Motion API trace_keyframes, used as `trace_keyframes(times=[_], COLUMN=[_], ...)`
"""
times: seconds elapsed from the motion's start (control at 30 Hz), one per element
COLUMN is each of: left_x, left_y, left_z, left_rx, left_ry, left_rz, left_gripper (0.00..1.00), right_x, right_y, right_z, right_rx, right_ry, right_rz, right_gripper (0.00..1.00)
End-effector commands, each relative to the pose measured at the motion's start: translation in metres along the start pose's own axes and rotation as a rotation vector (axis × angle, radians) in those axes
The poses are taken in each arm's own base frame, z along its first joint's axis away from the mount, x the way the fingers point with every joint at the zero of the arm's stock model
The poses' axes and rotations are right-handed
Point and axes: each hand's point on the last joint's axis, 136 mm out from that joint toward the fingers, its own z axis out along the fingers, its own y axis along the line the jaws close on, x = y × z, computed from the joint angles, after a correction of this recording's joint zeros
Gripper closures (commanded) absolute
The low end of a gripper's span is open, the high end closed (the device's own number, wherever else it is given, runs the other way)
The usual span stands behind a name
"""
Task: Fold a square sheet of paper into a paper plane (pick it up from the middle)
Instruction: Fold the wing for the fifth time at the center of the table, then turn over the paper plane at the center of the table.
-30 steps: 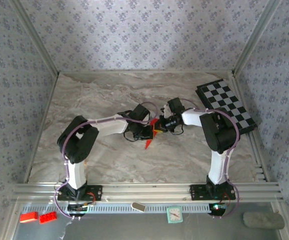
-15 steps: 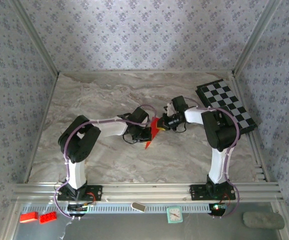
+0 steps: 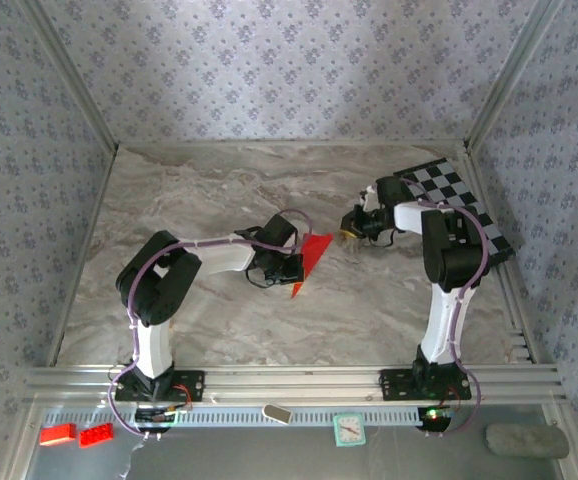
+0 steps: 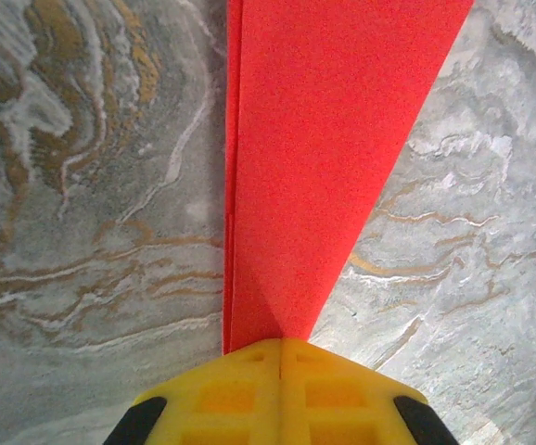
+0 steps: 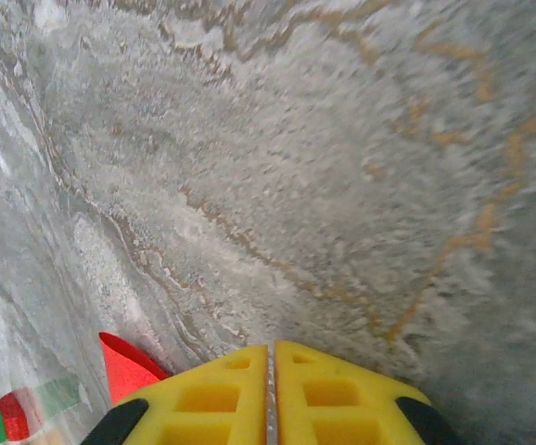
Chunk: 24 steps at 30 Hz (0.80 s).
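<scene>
The square sheet of paper is bright red and folded into a pointed wedge, lying near the middle of the marble table. My left gripper is shut on its near edge. In the left wrist view the paper fans out from the closed yellow jaws of the left gripper, with a crease along its left side. My right gripper is apart from the paper, to its right. Its jaws in the right wrist view are almost together with nothing between them. A red corner of the paper shows at the lower left.
A black-and-white checkered board lies at the back right, just behind the right arm. Red toy bricks, a small clock and a grey pad sit on the shelf in front of the arm bases.
My right gripper let go of the paper and drew away to the right, toward the checkered board. The left gripper stayed shut on the paper, which now lies flatter and wider.
</scene>
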Motion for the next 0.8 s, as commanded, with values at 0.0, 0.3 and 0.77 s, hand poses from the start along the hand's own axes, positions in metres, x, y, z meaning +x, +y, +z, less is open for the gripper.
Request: trace_keyframes(times=[0.0, 0.3, 0.77], left_x=[-0.001, -0.053, -0.063], left_y=[-0.006, -0.043, 0.072], left_z=[-0.011, -0.084, -0.164], left_rx=[-0.013, 0.091, -0.137], left_ry=[0.019, -0.202, -0.421], left_rz=[0.012, 0.043, -0.058], left_gripper=[0.96, 0.59, 0.12], right_x=[-0.011, 0.032, 0.099], right_y=[0.015, 0.025, 0.068], right_z=[-0.023, -0.072, -0.055], right_rx=[0.025, 0.205, 0.515], right_ry=[-0.063, -0.088, -0.118], right_rz=[-0.076, -0.072, -0.086], right_gripper=[0.86, 0.62, 0.35])
